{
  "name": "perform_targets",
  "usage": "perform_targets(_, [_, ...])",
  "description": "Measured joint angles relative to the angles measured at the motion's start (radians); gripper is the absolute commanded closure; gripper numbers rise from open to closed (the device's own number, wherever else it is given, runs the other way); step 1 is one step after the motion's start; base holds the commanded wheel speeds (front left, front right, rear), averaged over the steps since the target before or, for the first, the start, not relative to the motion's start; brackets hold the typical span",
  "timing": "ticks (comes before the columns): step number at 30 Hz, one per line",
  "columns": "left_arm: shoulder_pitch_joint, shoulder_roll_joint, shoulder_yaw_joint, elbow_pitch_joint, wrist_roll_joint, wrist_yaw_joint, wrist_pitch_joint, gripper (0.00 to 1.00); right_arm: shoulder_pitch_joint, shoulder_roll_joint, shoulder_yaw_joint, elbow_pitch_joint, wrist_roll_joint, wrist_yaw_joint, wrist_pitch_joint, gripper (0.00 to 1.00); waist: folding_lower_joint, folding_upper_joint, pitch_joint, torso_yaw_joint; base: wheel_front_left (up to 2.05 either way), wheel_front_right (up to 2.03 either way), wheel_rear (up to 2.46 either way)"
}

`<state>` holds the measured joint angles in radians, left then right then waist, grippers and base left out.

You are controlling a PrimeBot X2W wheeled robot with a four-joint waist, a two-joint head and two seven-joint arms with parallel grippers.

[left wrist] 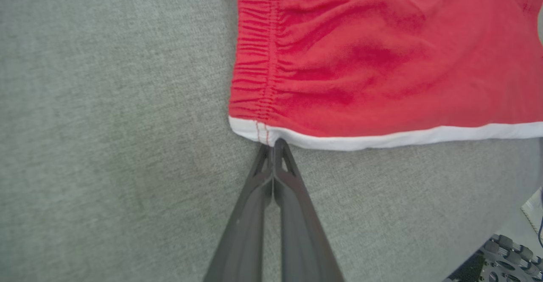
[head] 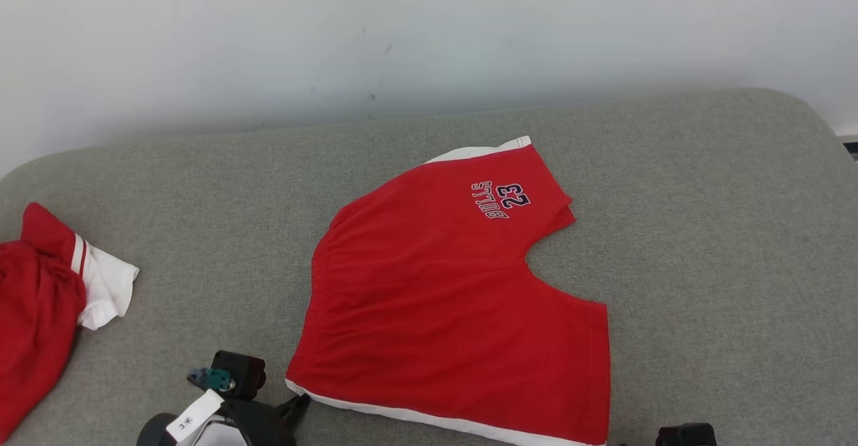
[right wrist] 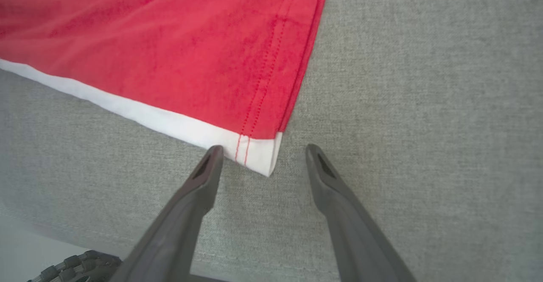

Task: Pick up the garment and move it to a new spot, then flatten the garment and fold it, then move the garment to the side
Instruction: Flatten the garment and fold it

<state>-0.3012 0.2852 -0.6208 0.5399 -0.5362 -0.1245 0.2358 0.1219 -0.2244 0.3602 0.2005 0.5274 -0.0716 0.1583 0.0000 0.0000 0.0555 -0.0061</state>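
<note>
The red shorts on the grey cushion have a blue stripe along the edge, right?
No. The stripe along the edge of the red shorts on the grey cushion is white, not blue. The left wrist view shows it.

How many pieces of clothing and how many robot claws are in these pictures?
Garments: 2, the red shorts and a red-and-white piece at the left edge.
Grippers: 2, the left gripper and the right gripper.
Total: 4.
</note>
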Motion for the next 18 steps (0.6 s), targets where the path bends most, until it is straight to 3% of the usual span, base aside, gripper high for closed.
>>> perform_targets(5, [-0.014,0.000,-0.005,0.003,-0.001,0.000,-0.003,1.00,-0.009,0.014,-0.005,0.019,0.008,-0.008,0.002,0.04,0.0000,0.0000,0.005,0.002,0.00,0.00,0.00])
perform_targets(6, [-0.014,-0.001,-0.006,0.005,-0.002,0.000,-0.004,1.00,-0.009,0.016,-0.006,0.021,0.008,-0.008,0.002,0.00,0.0000,0.0000,0.006,0.002,0.00,0.00,0.00])
perform_targets(13, [-0.016,-0.001,-0.009,0.014,-0.006,0.000,-0.009,1.00,-0.029,0.036,-0.018,0.041,0.016,-0.016,0.006,0.00,0.0000,0.0000,0.012,0.003,0.00,0.00,0.00])
perform_targets(14, [-0.016,-0.001,-0.010,0.015,-0.009,0.000,-0.010,1.00,-0.032,0.037,-0.019,0.044,0.016,-0.016,0.006,0.07,0.0000,0.0000,0.013,0.003,0.00,0.00,0.00])
perform_targets(15, [-0.016,-0.001,-0.011,0.017,-0.010,0.000,-0.013,1.00,-0.034,0.037,-0.021,0.048,0.016,-0.016,0.006,0.38,0.0000,-0.0001,0.014,0.003,0.00,0.00,0.00])
perform_targets(16, [-0.017,-0.001,-0.011,0.018,-0.010,0.000,-0.014,1.00,-0.035,0.037,-0.023,0.051,0.016,-0.017,0.006,0.53,0.0000,-0.0001,0.015,0.003,0.00,0.00,0.00])
perform_targets(18, [-0.018,-0.001,-0.012,0.020,-0.010,0.000,-0.015,1.00,-0.044,0.038,-0.024,0.057,0.016,-0.021,0.006,0.69,-0.0001,0.0000,0.017,0.003,0.00,0.00,0.00])
